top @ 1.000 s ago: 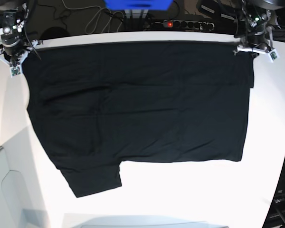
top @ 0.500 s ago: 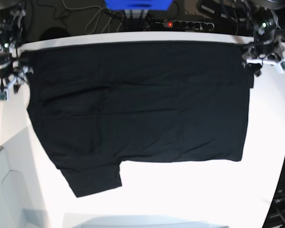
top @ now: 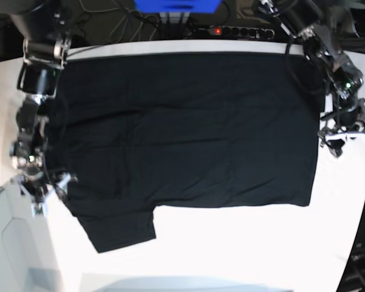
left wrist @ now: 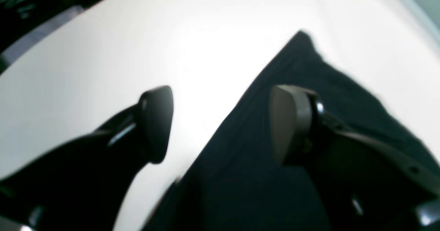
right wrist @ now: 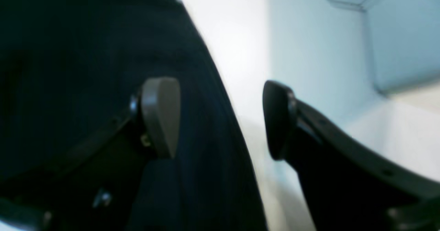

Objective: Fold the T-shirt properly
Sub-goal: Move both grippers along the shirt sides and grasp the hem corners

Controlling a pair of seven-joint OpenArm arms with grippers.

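The black T-shirt [top: 182,134] lies spread flat on the white table [top: 231,243], with one sleeve sticking out at the near left. My left gripper [top: 336,139] hovers at the shirt's right edge. In the left wrist view it [left wrist: 221,121] is open, with one finger over the cloth [left wrist: 240,176] and the other over bare table. My right gripper [top: 47,187] hangs at the shirt's left edge near the sleeve. The right wrist view shows it [right wrist: 220,119] open astride the cloth's edge [right wrist: 86,52]. Neither holds anything.
A power strip [top: 234,30], cables and a blue box [top: 176,5] sit behind the table's far edge. A pale grey panel [top: 12,243] adjoins the table at the near left and also shows in the right wrist view [right wrist: 343,45].
Both grippers have left the shirt's far corners, opened, and travelled toward the near side along its left and right edges. The shirt lies as before.
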